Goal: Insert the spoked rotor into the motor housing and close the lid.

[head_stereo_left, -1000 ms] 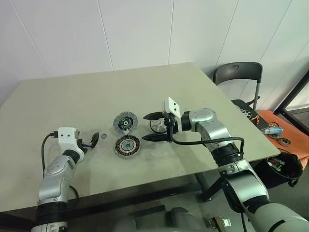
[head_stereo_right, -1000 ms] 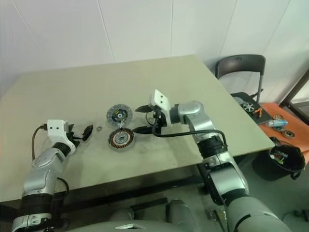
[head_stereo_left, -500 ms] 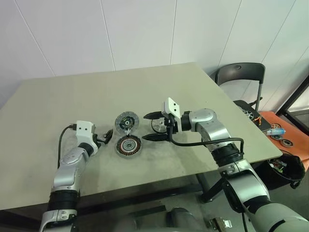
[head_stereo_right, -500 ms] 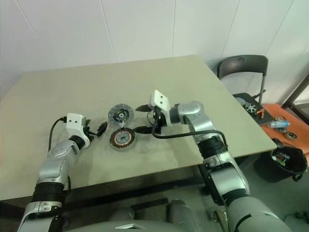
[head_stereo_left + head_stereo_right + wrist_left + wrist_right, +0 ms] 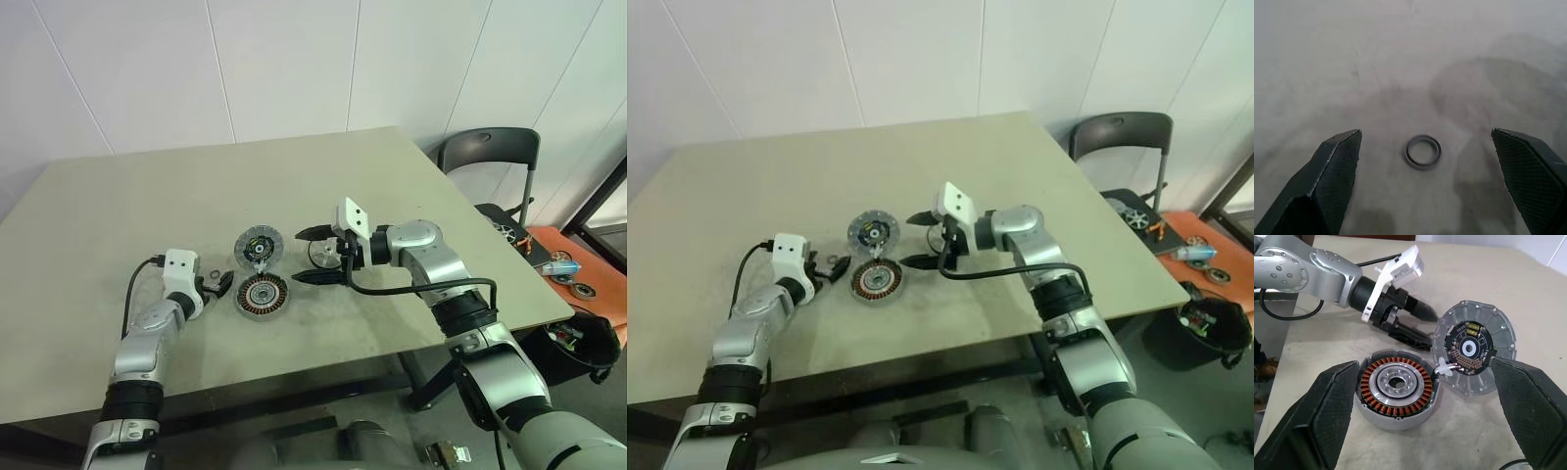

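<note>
The motor housing (image 5: 261, 295), with copper windings around a silver centre, lies on the table near its front middle. The lid (image 5: 258, 245), a grey disc with a circuit-board face, lies just behind it and touches its rim. The spoked rotor (image 5: 321, 253) sits to the right of them, partly hidden by my right gripper (image 5: 303, 256). That gripper hovers open, pointing left at the housing (image 5: 1397, 387) and lid (image 5: 1474, 347). My left gripper (image 5: 220, 284) is open just left of the housing, low over the table, holding nothing.
A tiny thin loose ring (image 5: 1422, 151) lies on the table between my left gripper's fingers (image 5: 1337, 166). A dark chair (image 5: 485, 152) stands past the table's right edge, beside an orange surface (image 5: 563, 264) holding loose parts.
My left arm has swung right toward the housing, bringing its open gripper over the small ring. The right arm has held still. The head view shifted slightly.
</note>
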Tool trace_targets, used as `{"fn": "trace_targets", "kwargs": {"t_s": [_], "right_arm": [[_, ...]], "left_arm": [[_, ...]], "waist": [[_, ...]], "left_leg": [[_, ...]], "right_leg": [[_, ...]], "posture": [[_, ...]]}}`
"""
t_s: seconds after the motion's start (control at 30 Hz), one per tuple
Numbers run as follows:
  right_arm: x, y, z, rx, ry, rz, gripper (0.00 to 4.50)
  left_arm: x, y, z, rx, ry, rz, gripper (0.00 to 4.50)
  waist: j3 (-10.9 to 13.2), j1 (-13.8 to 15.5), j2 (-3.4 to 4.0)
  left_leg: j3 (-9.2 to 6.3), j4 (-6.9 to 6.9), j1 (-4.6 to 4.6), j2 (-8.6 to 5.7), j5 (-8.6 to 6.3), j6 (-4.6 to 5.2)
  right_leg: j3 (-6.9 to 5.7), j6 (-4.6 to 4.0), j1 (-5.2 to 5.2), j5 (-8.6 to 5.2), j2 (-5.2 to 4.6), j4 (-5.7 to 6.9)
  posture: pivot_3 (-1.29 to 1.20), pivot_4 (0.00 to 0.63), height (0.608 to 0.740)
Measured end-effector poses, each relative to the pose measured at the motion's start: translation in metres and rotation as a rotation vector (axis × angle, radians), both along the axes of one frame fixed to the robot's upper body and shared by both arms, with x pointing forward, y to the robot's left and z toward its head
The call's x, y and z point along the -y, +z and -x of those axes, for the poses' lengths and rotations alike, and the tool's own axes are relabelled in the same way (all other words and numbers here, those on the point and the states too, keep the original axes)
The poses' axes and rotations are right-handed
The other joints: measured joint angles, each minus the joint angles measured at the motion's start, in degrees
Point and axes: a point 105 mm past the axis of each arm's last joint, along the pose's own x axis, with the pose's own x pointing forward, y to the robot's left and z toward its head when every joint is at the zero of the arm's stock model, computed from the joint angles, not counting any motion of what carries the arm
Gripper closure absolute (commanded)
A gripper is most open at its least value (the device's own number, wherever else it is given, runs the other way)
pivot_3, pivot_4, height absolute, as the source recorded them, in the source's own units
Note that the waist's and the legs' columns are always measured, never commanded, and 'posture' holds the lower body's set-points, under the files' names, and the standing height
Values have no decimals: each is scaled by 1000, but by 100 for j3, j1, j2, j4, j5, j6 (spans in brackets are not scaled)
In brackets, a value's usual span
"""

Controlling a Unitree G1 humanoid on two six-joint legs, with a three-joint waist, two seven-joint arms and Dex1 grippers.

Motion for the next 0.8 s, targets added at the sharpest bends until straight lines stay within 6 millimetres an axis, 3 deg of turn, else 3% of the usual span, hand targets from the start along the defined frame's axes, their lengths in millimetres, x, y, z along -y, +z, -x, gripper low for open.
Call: {"fn": "trace_targets", "kwargs": {"t_s": [0.3, 0.43, 0.7, 0.8], "right_arm": [[1, -2, -3, -4, -14, 0, 17], [1, 0, -3, 2, -16, -1, 0], [1, -1, -5, -2, -24, -1, 0], [1, -2, -5, -5, -26, -1, 0]], "left_arm": [[2, -2, 0, -24, -4, -20, 0], [1, -2, 0, -26, 7, -24, 821], [1, -2, -3, -26, 9, -22, 3689], [1, -1, -4, -27, 7, -20, 3825]], "waist": [[0, 0, 1], [0, 0, 1], [0, 1, 1], [0, 0, 1]], "left_leg": [[0, 0, 1, 0, 0, 0], [0, 0, 1, 0, 0, 0], [0, 0, 0, 0, 0, 0], [0, 0, 0, 0, 0, 0]], "right_leg": [[1, 0, 0, 0, 0, 0], [1, 0, 1, 0, 0, 0], [0, 0, 1, 0, 0, -1], [0, 0, 1, 0, 0, -1]], "posture": [[0, 0, 740], [0, 0, 740], [0, 0, 740], [0, 0, 740]]}}
